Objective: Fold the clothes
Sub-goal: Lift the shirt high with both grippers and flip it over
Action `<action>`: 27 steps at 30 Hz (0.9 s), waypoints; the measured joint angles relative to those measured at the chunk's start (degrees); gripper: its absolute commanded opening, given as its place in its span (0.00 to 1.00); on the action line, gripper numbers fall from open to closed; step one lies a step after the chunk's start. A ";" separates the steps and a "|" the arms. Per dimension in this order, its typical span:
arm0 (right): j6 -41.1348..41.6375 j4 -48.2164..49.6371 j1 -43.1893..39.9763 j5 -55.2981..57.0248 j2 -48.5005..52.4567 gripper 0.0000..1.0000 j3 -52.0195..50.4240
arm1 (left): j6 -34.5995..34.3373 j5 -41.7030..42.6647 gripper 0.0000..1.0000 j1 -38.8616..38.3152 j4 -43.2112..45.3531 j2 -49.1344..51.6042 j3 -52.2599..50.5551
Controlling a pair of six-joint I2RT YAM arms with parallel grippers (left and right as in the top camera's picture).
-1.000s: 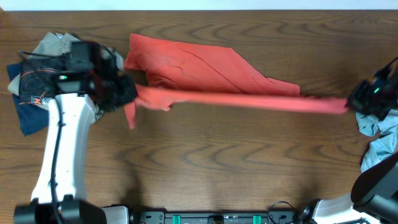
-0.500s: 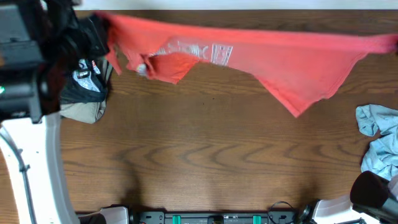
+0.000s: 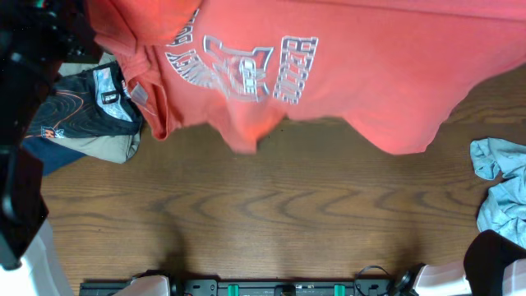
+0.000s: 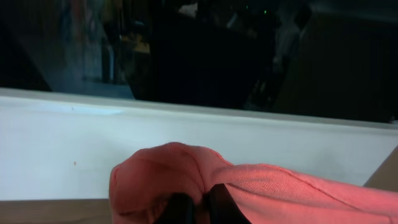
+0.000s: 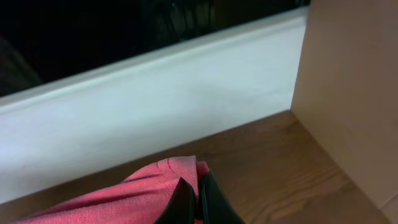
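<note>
1. Your left gripper (image 4: 202, 208) is clamped on a bunched fold of the T-shirt (image 3: 345, 74). The red cloth is pinched between both fingers in the left wrist view.
2. Your right gripper (image 5: 199, 202) is pinched tight on another edge of the shirt, near the table's (image 3: 271, 214) far right corner.
3. The shirt is held up off the table between the two grips, spread wide across the far side. Its lower edge sags toward the middle.
4. Its long axis runs left to right. The white lettering (image 3: 246, 66) lies sideways to you, and the tag (image 3: 136, 95) hangs near the left end. The neck is probably on that side, though the overhead view crops the top edge.
5. Progress: none of this shirt's folding shows yet — the shirt is only lifted and stretched, with no crease made.
6. What is left: lay it flat, fold it, then deal with the blue garment (image 3: 501, 193), which lies crumpled at the right edge.
7. A dark pile (image 3: 82, 115) sits at the far left, partly under the shirt's hanging sleeve — it looks already folded.
</note>
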 measured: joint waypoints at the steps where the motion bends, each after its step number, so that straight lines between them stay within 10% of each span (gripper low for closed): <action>1: 0.00 -0.11 -0.20 -0.02 -0.20 0.01 0.22 | 0.00 -0.04 0.06 0.00 -0.04 0.07 0.20; 17: -0.04 0.59 5.66 -2.60 9.55 0.01 -10.97 | 2.03 3.50 0.06 -0.13 -0.20 21.49 0.39; 27: 5.73 29.59 11.32 -3.30 21.38 0.01 -13.55 | 2.40 4.35 0.06 -0.76 27.74 34.84 -0.04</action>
